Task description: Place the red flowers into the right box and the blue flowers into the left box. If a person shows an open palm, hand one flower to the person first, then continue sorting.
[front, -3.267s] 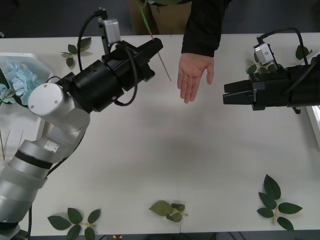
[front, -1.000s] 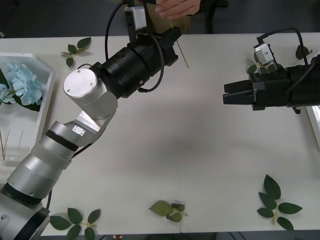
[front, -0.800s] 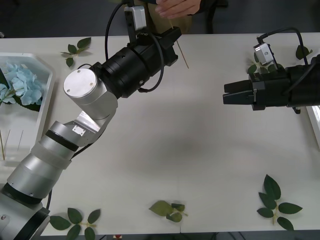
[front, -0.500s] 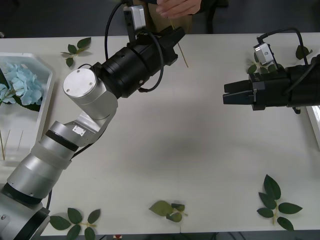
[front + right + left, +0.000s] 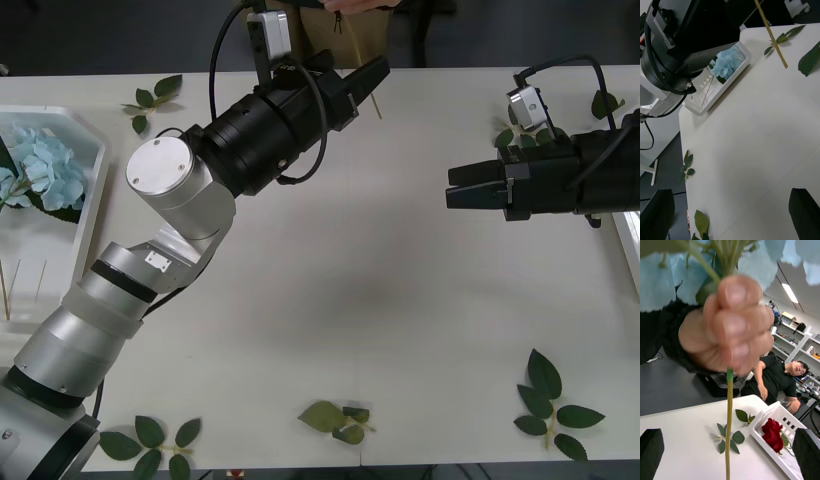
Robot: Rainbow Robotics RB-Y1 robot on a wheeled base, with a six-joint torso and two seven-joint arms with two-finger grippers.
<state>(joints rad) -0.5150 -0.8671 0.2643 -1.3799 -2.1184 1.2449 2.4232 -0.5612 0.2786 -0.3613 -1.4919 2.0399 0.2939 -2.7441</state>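
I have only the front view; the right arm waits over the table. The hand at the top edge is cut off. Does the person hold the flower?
Observer: Yes. In the left wrist view the person's hand is a fist around the stem of a blue flower.
Operator: And the left gripper?
Observer: Open; the stem hangs between its fingers, touching neither.
Operator: Are any red flowers sorted?
Observer: Yes, red flowers lie in the right box.
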